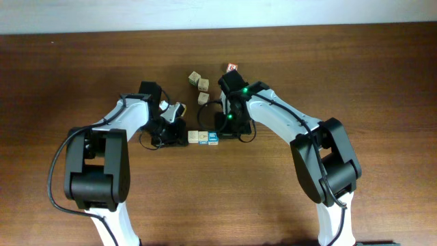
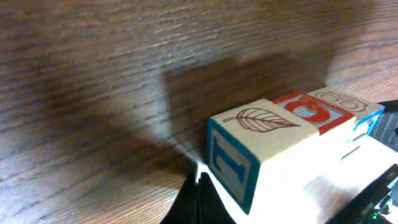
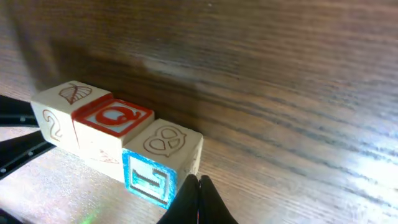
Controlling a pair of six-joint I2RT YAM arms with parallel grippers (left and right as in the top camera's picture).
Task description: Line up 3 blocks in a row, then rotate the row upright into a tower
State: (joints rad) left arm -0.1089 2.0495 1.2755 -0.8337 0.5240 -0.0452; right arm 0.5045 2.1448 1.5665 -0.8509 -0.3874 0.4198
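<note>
Both arms, left arm point(image 1: 126, 116) and right arm point(image 1: 280, 119), are leaning in over the wooden table point(image 1: 382, 82) and meeting near its middle. Between them the blocks point(image 1: 203, 137) are sitting in a tight row of three, faces touching. Left gripper point(image 2: 198, 196) is pinched fully closed with nothing in it, tips hanging low right beside the leaf block point(image 2: 249, 149) at its end of the row; can't tell if it's actually touching. Right gripper point(image 3: 199, 199) is clamped closed and empty too, sitting at the bottom corner of the pretzel block point(image 3: 165, 149) on the other end. Red Q block point(image 3: 112, 121) is sitting in the middle. Further back, three tan cubes point(image 1: 203, 84) and a red-and-white cube point(image 1: 232, 67) are lying loose, well apart from both grippers.
</note>
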